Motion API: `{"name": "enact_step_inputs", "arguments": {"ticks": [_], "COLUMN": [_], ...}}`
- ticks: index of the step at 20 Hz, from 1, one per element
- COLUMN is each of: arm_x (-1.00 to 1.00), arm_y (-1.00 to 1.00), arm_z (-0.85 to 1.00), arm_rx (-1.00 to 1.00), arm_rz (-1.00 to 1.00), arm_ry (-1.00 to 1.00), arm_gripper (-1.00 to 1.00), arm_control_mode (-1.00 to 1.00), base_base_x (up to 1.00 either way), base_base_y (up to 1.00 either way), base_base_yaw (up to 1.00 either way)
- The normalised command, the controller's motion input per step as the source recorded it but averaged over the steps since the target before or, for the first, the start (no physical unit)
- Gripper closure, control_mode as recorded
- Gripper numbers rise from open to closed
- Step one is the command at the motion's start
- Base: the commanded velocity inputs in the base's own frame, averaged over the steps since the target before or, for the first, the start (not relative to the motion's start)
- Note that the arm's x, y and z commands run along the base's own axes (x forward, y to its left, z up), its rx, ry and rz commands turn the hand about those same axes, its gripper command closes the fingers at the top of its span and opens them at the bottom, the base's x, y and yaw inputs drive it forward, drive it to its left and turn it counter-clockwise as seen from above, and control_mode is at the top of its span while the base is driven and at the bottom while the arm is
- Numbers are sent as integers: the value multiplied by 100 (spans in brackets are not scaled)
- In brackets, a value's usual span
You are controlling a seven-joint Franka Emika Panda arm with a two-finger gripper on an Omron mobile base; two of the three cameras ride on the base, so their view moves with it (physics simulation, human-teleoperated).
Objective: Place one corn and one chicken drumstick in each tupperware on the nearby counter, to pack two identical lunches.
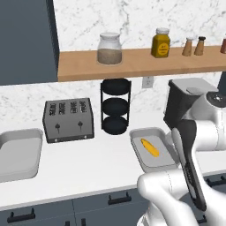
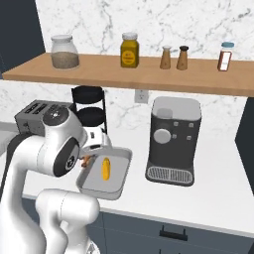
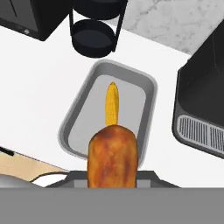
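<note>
In the hand view a chicken drumstick [image 3: 113,155], orange-brown, sits at the bottom centre with my gripper [image 3: 113,177] shut on it. It hangs above the near end of a light-grey tupperware [image 3: 148,83] on the white counter [image 1: 88,163]. A bare yellow corn [image 3: 112,103] lies lengthwise in that tray. From the right base view the gripper [image 2: 89,158] hovers at the left rim of this tupperware [image 2: 119,151], a bit of drumstick [image 2: 87,159] showing beside the corn [image 2: 105,169]. The left base view has the same tupperware [image 1: 137,137] with corn [image 1: 150,148], and a second, bare tupperware [image 1: 22,132] at far left.
A grey toaster [image 1: 68,120] and a black three-tier rack [image 1: 115,110] stand at the back of the counter between the trays. A dark coffee machine [image 2: 171,141] stands right of the tray with the corn. A wooden shelf [image 2: 149,77] with jars hangs above.
</note>
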Motion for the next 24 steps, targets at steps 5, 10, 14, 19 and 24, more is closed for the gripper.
{"name": "enact_step_inputs", "arguments": {"ticks": [5, 10, 14, 19, 24], "arm_x": [28, 53, 50, 47, 50], "arm_y": [-19, 0, -1, -8, -12], "arm_z": [-74, -71, -60, -55, -37], "arm_rx": [4, 0, 0, 0, 1], "arm_rz": [4, 1, 0, 0, 0], "arm_ry": [0, 0, 0, 0, 0], "arm_gripper": [100, 100, 100, 100, 100], "arm_control_mode": [-100, -100, -100, -100, -100], "base_base_x": [0, 0, 0, 0, 0], "base_base_y": [0, 0, 0, 0, 0], "base_base_yaw": [0, 0, 0, 0, 0]}}
